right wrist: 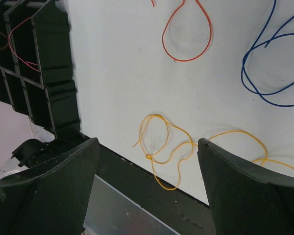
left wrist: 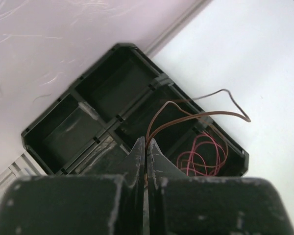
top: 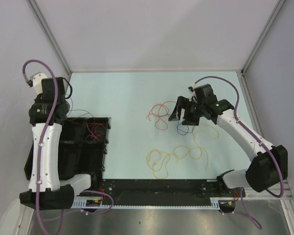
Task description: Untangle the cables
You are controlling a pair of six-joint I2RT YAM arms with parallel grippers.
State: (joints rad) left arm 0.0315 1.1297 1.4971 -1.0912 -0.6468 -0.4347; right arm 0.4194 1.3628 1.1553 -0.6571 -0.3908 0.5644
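Observation:
My left gripper (left wrist: 146, 147) hangs above the black divided tray (left wrist: 95, 105), shut on a thin dark brown cable (left wrist: 196, 115). That cable arches out over the tray's far corner. A red cable (left wrist: 206, 156) lies coiled in one tray compartment. On the table lie a red cable (top: 159, 115), a dark blue cable (top: 186, 130) and a yellow-orange cable (top: 176, 156), each in loose loops. My right gripper (top: 183, 115) hovers open between the red and blue cables, holding nothing. In the right wrist view, the yellow cable (right wrist: 161, 147) with a small knot lies below the wide-apart fingers (right wrist: 68, 171).
The tray (top: 83, 147) stands at the table's left, by the left arm (top: 44, 147). A black rail (top: 157, 188) runs along the near edge. White walls (top: 152, 34) enclose the back and sides. The right arm (top: 245, 137) stretches in from the right.

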